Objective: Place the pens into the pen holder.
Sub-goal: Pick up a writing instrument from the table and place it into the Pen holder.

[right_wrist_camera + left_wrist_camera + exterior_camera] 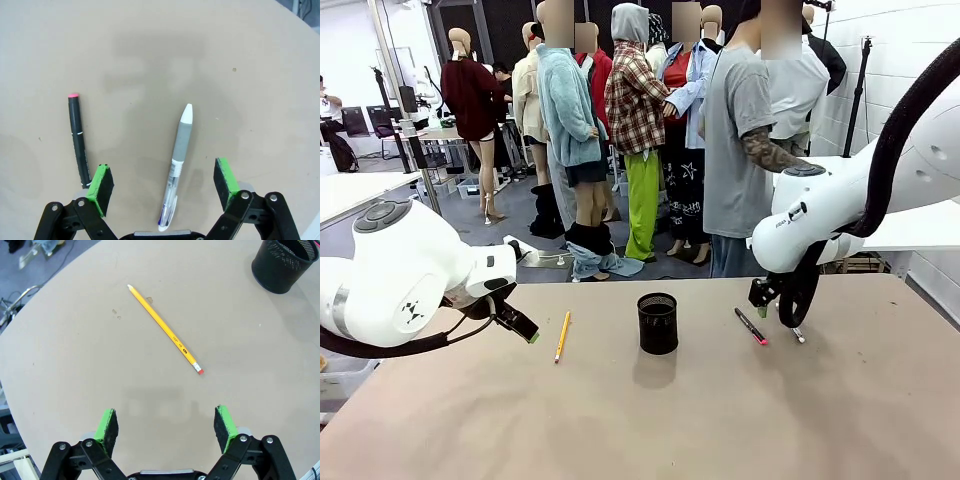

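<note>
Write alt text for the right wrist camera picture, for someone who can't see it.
The right gripper, jaws open, points down at a tan table, with a white and grey pen lying between its green-padded fingers. A black marker with a pink end lies alongside, its near end passing behind one finger.

Table (650,420): tan and matte, spread out before me, with a few small marks (117,315) on it.
Person (738,140): at my 1 o'clock, standing just past the far edge, in a grey T-shirt, with a tattooed arm (772,152).
White table (355,190): at my 10 o'clock, well apart.
Black stand (861,95): at my 2 o'clock, upright by the white wall (910,40).
Floor (520,235): grey, at my 11 o'clock.
</note>
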`<state>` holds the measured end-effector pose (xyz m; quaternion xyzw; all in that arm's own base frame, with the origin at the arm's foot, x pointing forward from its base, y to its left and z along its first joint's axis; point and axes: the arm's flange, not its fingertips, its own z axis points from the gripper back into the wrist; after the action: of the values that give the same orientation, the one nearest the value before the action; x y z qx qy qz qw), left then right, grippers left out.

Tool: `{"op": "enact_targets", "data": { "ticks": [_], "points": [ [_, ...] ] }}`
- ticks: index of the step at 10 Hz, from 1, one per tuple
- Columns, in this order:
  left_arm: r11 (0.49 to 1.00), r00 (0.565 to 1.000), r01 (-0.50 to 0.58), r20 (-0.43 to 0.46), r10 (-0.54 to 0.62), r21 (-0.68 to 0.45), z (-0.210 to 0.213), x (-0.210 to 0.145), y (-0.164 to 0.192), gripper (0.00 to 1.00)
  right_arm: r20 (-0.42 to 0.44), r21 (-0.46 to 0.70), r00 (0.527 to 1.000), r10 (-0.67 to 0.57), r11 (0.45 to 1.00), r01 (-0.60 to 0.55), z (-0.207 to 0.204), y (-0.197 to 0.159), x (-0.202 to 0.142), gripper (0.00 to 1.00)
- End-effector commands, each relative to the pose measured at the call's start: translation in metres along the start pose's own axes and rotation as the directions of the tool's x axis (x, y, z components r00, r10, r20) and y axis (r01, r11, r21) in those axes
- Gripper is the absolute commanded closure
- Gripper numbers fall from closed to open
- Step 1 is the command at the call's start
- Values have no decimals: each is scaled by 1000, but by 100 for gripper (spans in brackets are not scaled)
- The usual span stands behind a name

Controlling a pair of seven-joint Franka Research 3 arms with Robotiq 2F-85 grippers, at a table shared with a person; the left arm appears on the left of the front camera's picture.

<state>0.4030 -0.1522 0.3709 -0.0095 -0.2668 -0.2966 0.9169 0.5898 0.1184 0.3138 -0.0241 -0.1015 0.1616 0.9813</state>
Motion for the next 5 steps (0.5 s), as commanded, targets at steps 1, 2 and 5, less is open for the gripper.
{"op": "enact_targets", "data": {
  "ticks": [1, 2, 5],
  "points": [
    [1000, 1000, -3, 1, 3, 0, 1, 0, 1, 0, -1, 0, 1000, -4, 1000, 4, 0, -2, 0, 0],
    [1000, 1000, -3, 1, 3, 0, 1, 0, 1, 0, -7, -35, 1000, -11, 999, 11, 9, -4, -3, 0],
    [1000, 1000, -3, 1, 3, 0, 1, 0, 1, 0, -43, -30, 999, -19, 999, 18, 11, -11, 12, 0]
  ]
}}
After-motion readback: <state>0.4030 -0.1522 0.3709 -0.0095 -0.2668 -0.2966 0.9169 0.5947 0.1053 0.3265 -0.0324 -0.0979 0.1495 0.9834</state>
